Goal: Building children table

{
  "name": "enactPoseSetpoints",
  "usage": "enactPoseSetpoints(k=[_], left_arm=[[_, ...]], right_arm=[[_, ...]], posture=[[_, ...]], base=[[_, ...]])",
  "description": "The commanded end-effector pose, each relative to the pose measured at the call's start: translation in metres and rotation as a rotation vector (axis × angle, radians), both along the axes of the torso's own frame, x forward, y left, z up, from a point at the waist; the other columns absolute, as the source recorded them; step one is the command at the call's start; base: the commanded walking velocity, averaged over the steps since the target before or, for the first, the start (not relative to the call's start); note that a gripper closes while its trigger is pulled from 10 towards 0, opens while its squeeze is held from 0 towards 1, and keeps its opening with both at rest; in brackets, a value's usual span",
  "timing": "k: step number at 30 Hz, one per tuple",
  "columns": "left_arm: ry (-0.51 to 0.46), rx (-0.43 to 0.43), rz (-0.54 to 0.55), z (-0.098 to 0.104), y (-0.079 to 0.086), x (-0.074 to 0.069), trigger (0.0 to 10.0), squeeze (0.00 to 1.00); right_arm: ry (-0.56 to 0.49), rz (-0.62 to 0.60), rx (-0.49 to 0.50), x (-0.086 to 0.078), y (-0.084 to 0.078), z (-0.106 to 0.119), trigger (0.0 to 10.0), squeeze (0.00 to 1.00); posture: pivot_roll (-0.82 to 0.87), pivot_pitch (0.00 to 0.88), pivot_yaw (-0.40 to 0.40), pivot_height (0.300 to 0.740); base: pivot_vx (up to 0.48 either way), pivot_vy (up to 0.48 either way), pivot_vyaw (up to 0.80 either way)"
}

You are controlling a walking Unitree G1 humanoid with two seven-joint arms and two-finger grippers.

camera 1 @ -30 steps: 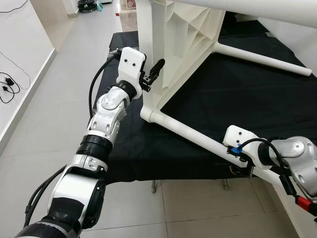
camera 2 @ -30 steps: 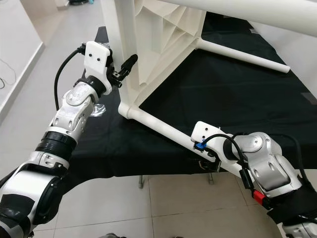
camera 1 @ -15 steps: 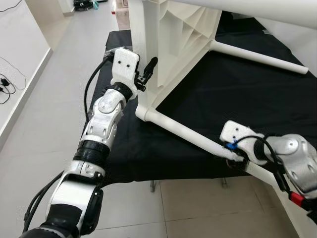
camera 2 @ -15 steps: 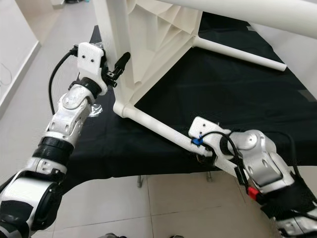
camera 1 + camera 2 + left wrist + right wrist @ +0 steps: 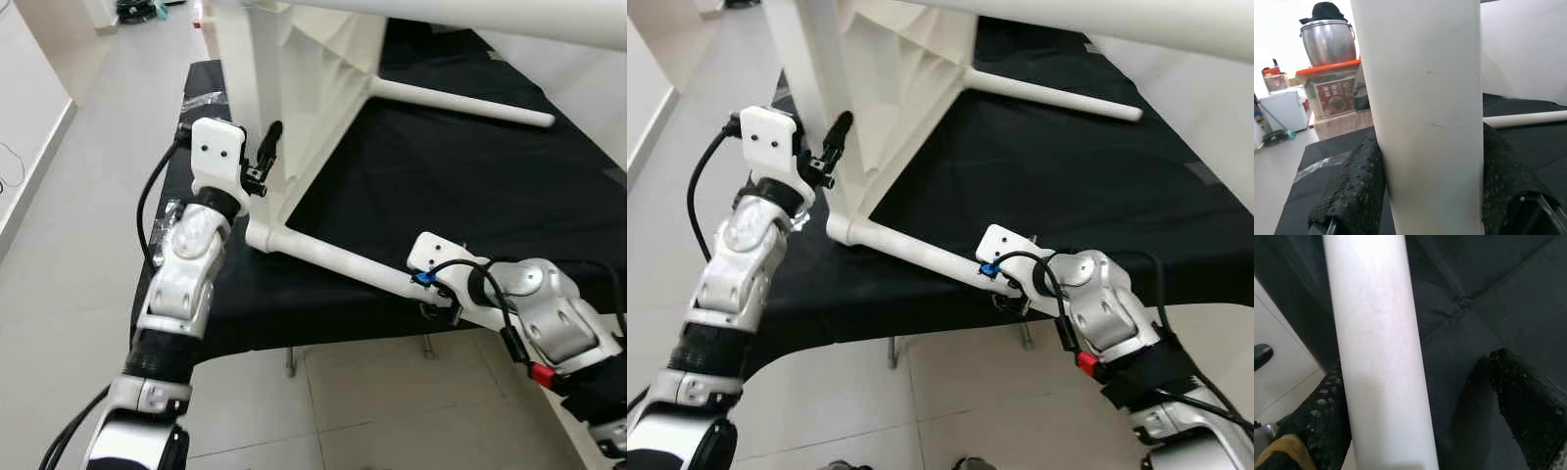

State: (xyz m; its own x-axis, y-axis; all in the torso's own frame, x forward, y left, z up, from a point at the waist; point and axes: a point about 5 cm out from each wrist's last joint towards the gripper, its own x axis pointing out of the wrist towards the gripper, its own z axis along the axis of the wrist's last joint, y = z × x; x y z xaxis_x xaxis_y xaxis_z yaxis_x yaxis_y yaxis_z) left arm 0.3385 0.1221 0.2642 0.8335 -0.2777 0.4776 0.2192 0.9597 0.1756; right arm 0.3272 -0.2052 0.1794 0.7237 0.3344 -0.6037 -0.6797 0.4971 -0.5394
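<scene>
Pale floor tiles surround a low bench (image 5: pixel 323 294) draped in black cloth, and on it lies the white plastic children's table (image 5: pixel 323 69), tipped on its side with its ribbed underside facing the robot. From its near corner, at about 10 o'clock in the head views, the edge of the tabletop rises, while one leg (image 5: pixel 333 262) runs along the cloth toward 4 o'clock. Another leg (image 5: pixel 460 101) lies farther back at 1 o'clock.

Left end effector (image 5: pixel 1427 196) is clamped on the tabletop's edge, its black fingers (image 5: pixel 1354 191) pressed against both sides of the white plastic in the left wrist view. Right end effector (image 5: pixel 1420 411) straddles the low leg at about 4 o'clock; one finger touches the tube, the other stands off from it over the cloth, so the jaws are apart and not gripping.

Judging by this, the step in hand is turning the whole table on the bench, its legs already attached. Next, the right fingers probably need to close squarely on the low leg, then go on turning the table on the cloth together with the left grip.
</scene>
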Motion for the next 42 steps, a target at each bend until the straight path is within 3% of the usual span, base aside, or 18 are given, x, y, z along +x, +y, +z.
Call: enactPoseSetpoints(k=[1, 13, 21, 38, 42], left_arm=[[-0.009, 0.067, 0.002, -0.001, 0.000, -0.004, 0.0, 0.00], [-0.003, 0.097, 0.125, 0.000, 0.006, -0.015, 0.0, 0.00], [-0.020, 0.119, 0.384, -0.001, 0.022, -0.038, 0.0, 0.00], [0.002, 0.166, 0.532, -0.003, 0.043, -0.056, 0.0, 0.00], [0.019, 0.174, 0.577, -0.005, 0.051, -0.067, 0.0, 0.00]], right_arm=[[-0.173, -0.075, -0.021, 0.012, -0.006, 0.029, 10.0, 0.00], [-0.216, -0.090, -0.010, 0.022, -0.004, 0.034, 10.0, 0.00], [-0.236, -0.071, 0.002, 0.030, 0.007, 0.035, 10.0, 0.00], [-0.221, -0.042, -0.002, 0.031, 0.008, 0.031, 10.0, 0.00], [-0.219, -0.012, 0.001, 0.031, 0.011, 0.031, 10.0, 0.00]], posture=[[0.00, 0.156, 0.045, 0.740], [0.02, 0.154, 0.040, 0.740], [0.03, 0.152, 0.031, 0.740], [0.04, 0.157, 0.028, 0.740], [0.05, 0.164, 0.022, 0.740]], base=[[0.000, 0.000, 0.00], [0.000, 0.000, 0.00], [0.000, 0.000, 0.00], [0.000, 0.000, 0.00], [0.000, 0.000, 0.00]])
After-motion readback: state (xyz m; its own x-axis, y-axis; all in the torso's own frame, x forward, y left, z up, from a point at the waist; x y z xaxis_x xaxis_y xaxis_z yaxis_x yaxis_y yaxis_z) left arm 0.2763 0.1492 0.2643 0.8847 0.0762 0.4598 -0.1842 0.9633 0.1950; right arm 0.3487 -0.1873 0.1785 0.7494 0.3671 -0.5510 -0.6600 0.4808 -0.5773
